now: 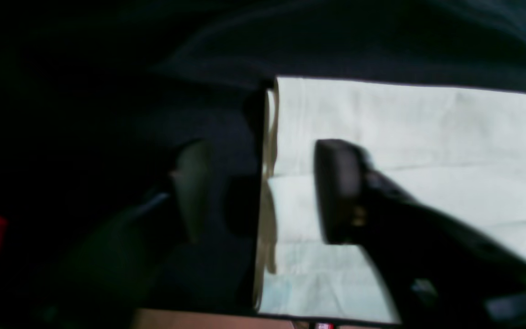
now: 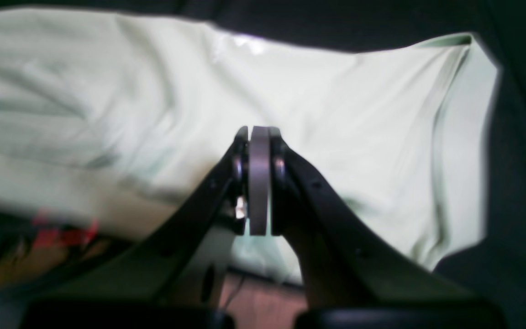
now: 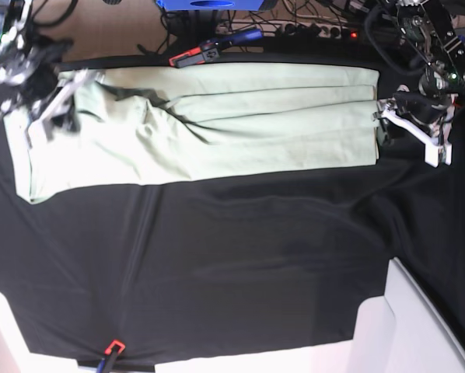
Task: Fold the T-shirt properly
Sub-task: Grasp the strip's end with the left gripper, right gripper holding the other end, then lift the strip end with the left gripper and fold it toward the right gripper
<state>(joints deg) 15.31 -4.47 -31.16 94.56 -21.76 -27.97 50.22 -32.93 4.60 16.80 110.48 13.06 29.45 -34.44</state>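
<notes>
We see a black table cloth (image 3: 240, 256) covering nearly the whole work surface, creased in long shallow ridges. On its far half lies the T-shirt (image 3: 217, 124), pale mint green, drawn out into a long band that runs from one arm to the other, with lengthwise folds along its body and a rumpled end on the base view's left.

At the base view's right stands our left gripper (image 3: 389, 116), just at the straight short edge of the shirt. In the left wrist view its jaws stand wide apart: one dark finger (image 1: 336, 192) hangs over the green cloth, the other (image 1: 192, 189) over the black cloth, and the layered shirt edge (image 1: 267, 183) runs between them. We cannot tell whether either finger touches the fabric; nothing is pinched.

At the base view's left, our right gripper (image 3: 57, 101) sits over the rumpled end of the shirt. In the right wrist view its jaws are pressed together (image 2: 258, 180), pad against pad, with the shirt spread wide behind and beneath them. No cloth is caught between the pads.

Smaller things lie at the edges: a red-and-black clamp (image 3: 197, 54) beside the shirt's far long edge, and another small clamp (image 3: 112, 350) at the cloth's near border.
</notes>
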